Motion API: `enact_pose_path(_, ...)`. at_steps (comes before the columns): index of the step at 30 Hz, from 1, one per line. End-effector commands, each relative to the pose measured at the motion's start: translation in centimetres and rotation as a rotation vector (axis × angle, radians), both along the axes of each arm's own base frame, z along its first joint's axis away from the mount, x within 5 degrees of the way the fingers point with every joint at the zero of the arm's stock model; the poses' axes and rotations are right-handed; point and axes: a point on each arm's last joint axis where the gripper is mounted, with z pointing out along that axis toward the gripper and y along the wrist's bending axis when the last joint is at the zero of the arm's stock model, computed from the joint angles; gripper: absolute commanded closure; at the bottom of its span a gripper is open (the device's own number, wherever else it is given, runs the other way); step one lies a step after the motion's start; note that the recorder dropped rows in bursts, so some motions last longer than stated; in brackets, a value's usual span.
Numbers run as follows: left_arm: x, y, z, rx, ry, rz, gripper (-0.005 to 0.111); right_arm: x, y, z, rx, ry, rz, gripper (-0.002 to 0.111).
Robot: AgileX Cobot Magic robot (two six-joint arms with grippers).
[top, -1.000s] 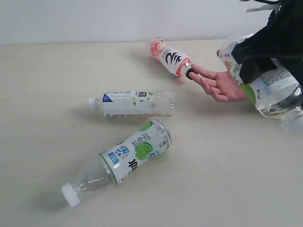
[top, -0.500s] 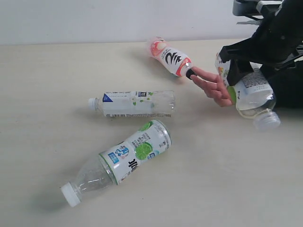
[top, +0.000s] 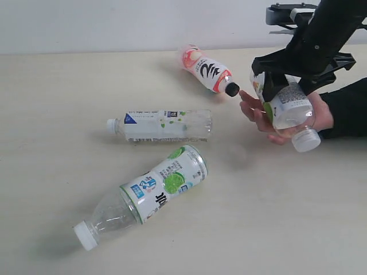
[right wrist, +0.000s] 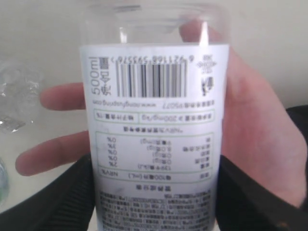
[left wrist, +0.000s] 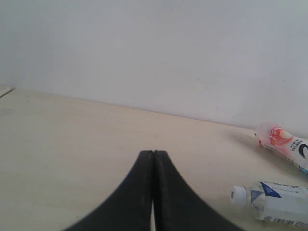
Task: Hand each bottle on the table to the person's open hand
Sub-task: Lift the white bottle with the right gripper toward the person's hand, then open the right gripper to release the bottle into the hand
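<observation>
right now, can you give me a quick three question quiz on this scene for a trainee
1. True or false: the left gripper has its fingers shut on nothing.
2. Which bottle does the right gripper hold at the person's open hand? A: pink-red with a black cap. B: slim, white-labelled. C: fat, with a white-green label.
3. How many bottles lie on the table?
Key: 1 true. 2 C, the held fat bottle. 3 three: the pink-red bottle, the slim bottle and the other fat bottle.
</observation>
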Motion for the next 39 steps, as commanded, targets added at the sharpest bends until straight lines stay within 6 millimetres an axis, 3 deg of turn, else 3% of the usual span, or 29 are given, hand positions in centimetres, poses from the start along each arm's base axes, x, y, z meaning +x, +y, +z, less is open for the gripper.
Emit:
enact_pose_path(1, -0.04, 0.01, -0.05, -0.008, -0.005, 0.003, 0.107, 0.06, -0.37, -0.27, -0.022, 0.031, 0.01, 0.108)
enact_pose_path(7, -0.04, 0.01, -0.05, -0.008, -0.005, 0.003, 0.107, 0.2, -0.39, -0.32, -0.023, 0.019, 0.005, 0.108)
enact_pose_path(10, -0.04, 0.01, -0.05, -0.008, -0.005, 0.003, 0.107, 0.22, -0.39, -0.31, -0.022, 0.017, 0.002, 0.101)
enact_pose_path(13, -0.04, 0.01, -0.05, -0.008, -0.005, 0.003, 0.107, 0.22, -0.37, -0.31, -0.021, 0.017, 0.002, 0.088)
enact_pose_path(19, -0.04, 0.01, -0.05, -0.008, -0.005, 0.003, 0.107, 0.22, -0.37, -0.31, -0.019, 0.018, -0.006, 0.052)
enact_pose_path(22, -0.04, 0.01, -0.05, -0.008, -0.005, 0.003, 0.107, 0.22, -0.37, -0.31, -0.016, 0.02, -0.018, 0.043)
enact_pose_path(39, -0.04, 0.01, -0.05, -0.008, -0.005, 0.003, 0.107, 0.54, -0.37, -0.24, -0.015, -0.016, -0.022, 0.03)
